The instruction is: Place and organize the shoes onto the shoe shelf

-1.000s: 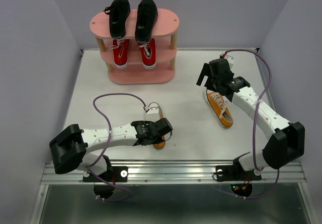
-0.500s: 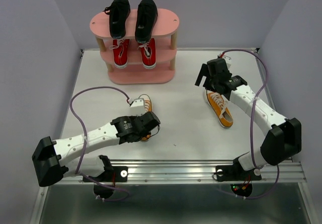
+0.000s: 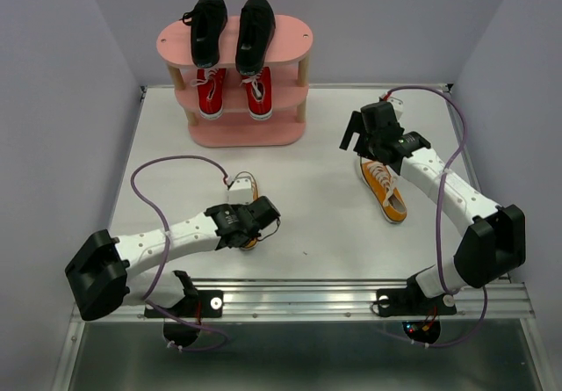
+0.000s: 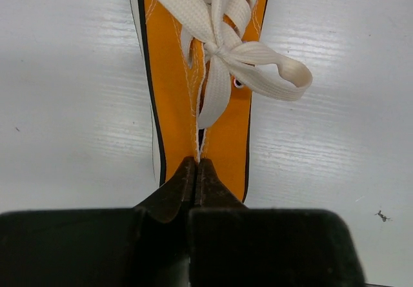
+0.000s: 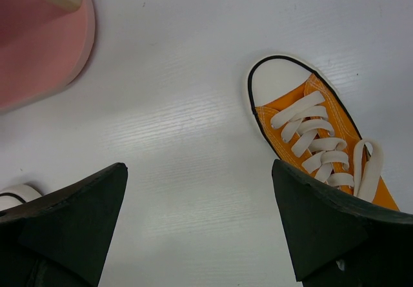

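The left gripper (image 4: 197, 169) pinches shut on an orange shoe (image 4: 171, 100) lying on the table (image 4: 64, 74), hiding its heel; the toe is cut off. The right gripper (image 5: 200, 229) gapes wide between the second orange shoe (image 5: 322, 138) and the shelf (image 3: 294, 35)

Your right gripper (image 5: 199, 171) gapes wide above an orange shoe (image 5: 284, 109) (white laces); the pink shelf (image 5: 39, 48) lies well left of it.

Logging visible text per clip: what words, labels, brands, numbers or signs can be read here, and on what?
None can be read in any view.
Orange shoe pinched by the left gripper: no print shows.
Other orange shoe, black shoes, red shoes, pink shelf: no marks visible.
Arm bases: any labels too small to tell.
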`<action>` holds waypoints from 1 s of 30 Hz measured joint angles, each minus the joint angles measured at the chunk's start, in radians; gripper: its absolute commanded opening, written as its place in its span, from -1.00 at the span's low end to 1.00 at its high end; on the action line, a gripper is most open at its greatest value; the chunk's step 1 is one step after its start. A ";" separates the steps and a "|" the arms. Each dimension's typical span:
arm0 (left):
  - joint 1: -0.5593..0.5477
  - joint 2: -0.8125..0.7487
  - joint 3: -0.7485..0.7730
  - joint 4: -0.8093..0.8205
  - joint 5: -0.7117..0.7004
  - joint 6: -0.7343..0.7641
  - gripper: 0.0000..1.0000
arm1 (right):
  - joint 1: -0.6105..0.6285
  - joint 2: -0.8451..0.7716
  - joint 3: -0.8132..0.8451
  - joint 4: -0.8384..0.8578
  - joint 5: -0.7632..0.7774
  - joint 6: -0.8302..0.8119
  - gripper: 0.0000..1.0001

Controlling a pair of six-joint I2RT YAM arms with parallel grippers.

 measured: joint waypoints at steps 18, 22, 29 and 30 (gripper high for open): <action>0.012 0.037 -0.069 0.088 0.103 -0.114 0.33 | 0.000 0.000 0.000 0.001 0.000 0.001 0.98; 0.012 0.032 -0.072 0.091 0.101 -0.132 -0.44 | 0.000 0.000 0.000 0.001 0.000 0.001 0.98; 0.007 0.032 -0.056 0.085 0.072 -0.148 -1.00 | 0.000 0.000 0.000 0.004 0.000 0.002 0.98; 0.006 0.032 -0.053 0.080 0.069 -0.148 -1.00 | 0.000 0.000 0.000 0.004 0.000 0.002 0.98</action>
